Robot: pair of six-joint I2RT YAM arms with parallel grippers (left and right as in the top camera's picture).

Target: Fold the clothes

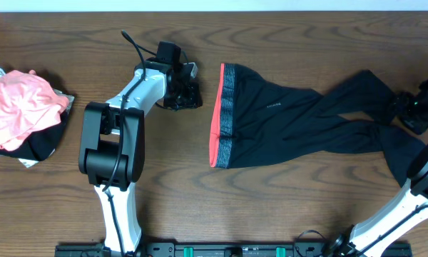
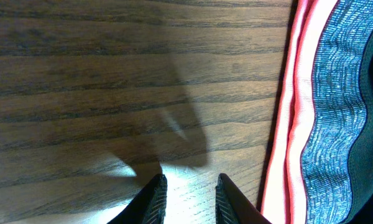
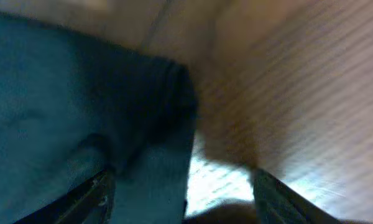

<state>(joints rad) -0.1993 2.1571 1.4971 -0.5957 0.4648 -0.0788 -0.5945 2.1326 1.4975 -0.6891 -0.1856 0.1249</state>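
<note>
Overhead: black leggings lie flat on the table. The coral-edged waistband is just right of the left pincer, and the leg ends are under the right pincer.
Left wrist: the left pincer is slightly parted and empty, with the waistband to its right.
Right wrist: the right pincer gapes wide and grips nothing, with a leg cuff ahead-left.

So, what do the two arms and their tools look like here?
The left arm and right arm have white links joined by bulky black joint housings; a black cable loops off the left one's wrist. The left tool and right tool have dark, slim fingers, ridged on the left one.
</note>
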